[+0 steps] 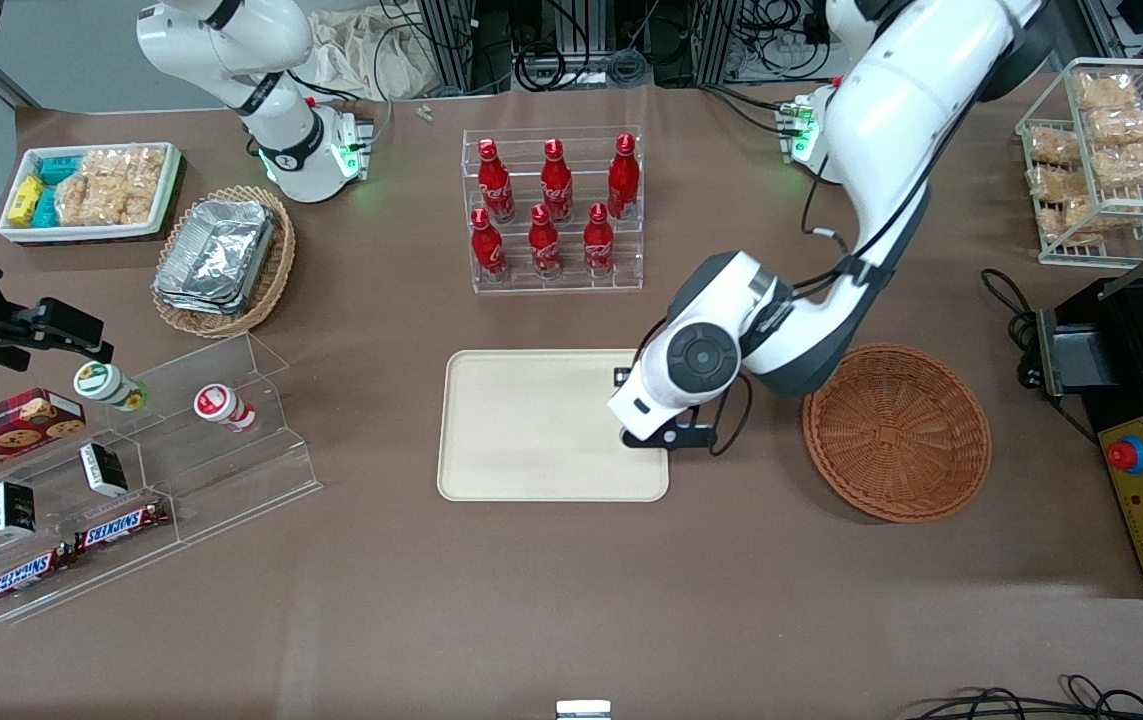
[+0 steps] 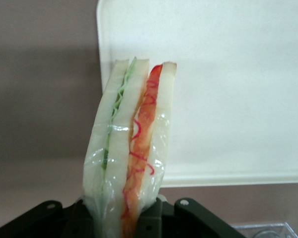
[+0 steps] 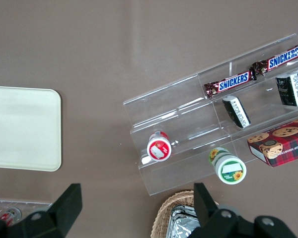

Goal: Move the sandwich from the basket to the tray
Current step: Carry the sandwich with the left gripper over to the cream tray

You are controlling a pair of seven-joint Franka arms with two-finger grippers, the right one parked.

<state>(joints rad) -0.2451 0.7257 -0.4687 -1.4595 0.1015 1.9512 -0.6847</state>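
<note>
My left gripper (image 2: 121,214) is shut on the sandwich (image 2: 131,144), a plastic-wrapped wedge of white bread with green and red-orange filling. It holds the wedge over the rim of the cream tray (image 2: 228,99), at the tray's end nearest the basket. In the front view the gripper (image 1: 659,436) sits under the white wrist, above that same end of the tray (image 1: 531,430), and the sandwich is hidden there. The round reddish-brown wicker basket (image 1: 896,430) lies beside the tray, toward the working arm's end, with nothing in it.
A clear rack of red bottles (image 1: 553,212) stands farther from the camera than the tray. A stepped acrylic shelf (image 1: 131,470) with snacks and an oval basket of foil trays (image 1: 221,260) lie toward the parked arm's end. A black machine (image 1: 1141,430) stands beside the basket.
</note>
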